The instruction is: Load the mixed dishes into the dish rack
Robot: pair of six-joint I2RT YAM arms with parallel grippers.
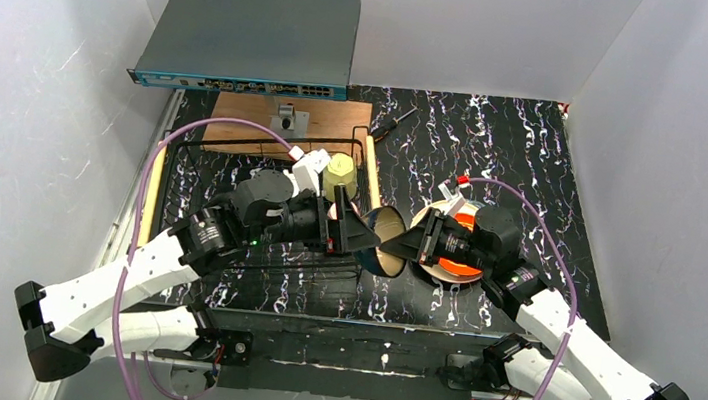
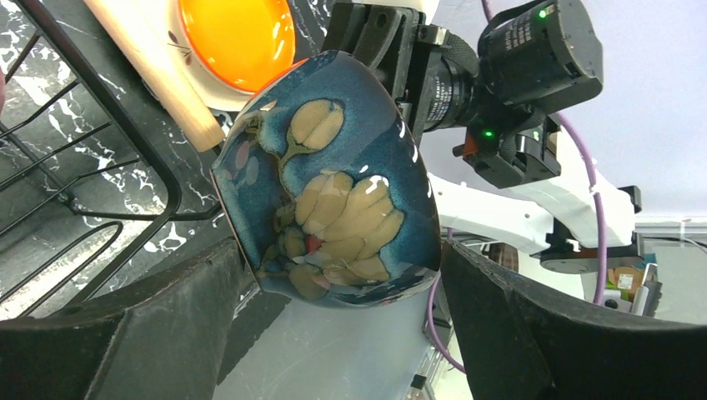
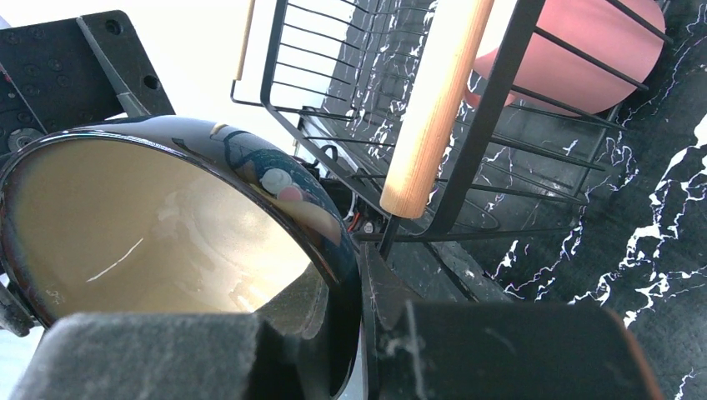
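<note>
The blue-teal bowl (image 1: 388, 239) with a tan inside hangs on its side in the air between the two grippers, just right of the dish rack (image 1: 164, 239). My right gripper (image 3: 358, 325) is shut on the bowl's (image 3: 150, 225) rim. My left gripper (image 2: 342, 333) is open, its fingers (image 2: 125, 333) on either side of the bowl's (image 2: 333, 183) outside. A yellow-green mug (image 1: 340, 176) sits in the rack's far right corner. A pink mug (image 3: 575, 50) lies in the rack. An orange plate (image 1: 466, 245) rests on a cream plate (image 2: 179, 42) under the right arm.
A flat wooden board (image 1: 260, 109) lies behind the rack, and a grey network switch (image 1: 253, 38) behind that. The rack's wooden rod handle (image 3: 433, 108) runs close beside the bowl. White walls close in the left, right and back.
</note>
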